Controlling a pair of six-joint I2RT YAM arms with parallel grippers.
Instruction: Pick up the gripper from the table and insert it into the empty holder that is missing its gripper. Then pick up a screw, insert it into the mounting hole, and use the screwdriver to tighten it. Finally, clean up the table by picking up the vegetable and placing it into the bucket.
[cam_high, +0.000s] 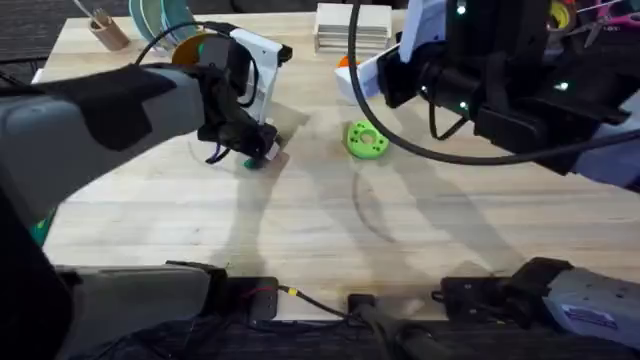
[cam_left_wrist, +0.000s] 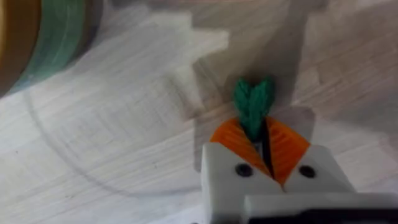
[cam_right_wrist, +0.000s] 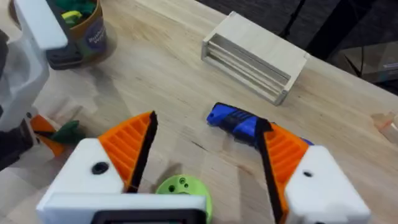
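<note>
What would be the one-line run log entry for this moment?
stage: cleanup | left gripper: shut on vegetable, at table level | right gripper: open, holding nothing, above green ring disc | screwdriver: on table | bucket: far left corner

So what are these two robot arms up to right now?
The left gripper has its orange ribbed pads closed on a tiny dark green leafy toy vegetable, low at the wooden table. The right gripper hovers open above a bright green ring disc, near a stubby blue screwdriver.
</note>
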